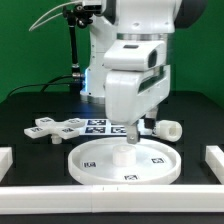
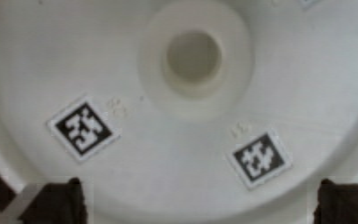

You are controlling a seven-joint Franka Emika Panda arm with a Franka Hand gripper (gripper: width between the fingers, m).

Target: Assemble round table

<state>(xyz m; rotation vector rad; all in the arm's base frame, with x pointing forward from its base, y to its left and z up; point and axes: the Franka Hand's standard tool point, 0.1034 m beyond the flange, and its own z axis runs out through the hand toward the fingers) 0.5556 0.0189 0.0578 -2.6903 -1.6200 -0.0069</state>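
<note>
The large rimmed disc lies flat on the black table near the front, its central hub pointing up. My gripper hangs above the disc, behind the hub, open and empty. In the wrist view the disc fills the frame, with the hub hole and two square tags on it. My gripper has its dark fingertips spread wide over the disc. The short post lies on its side toward the exterior view's right. The lobed cross piece lies flat toward the exterior view's left.
The marker board lies behind the disc, between the cross piece and the arm. White rails edge the table at the front, left and right. The robot's base stands at the back.
</note>
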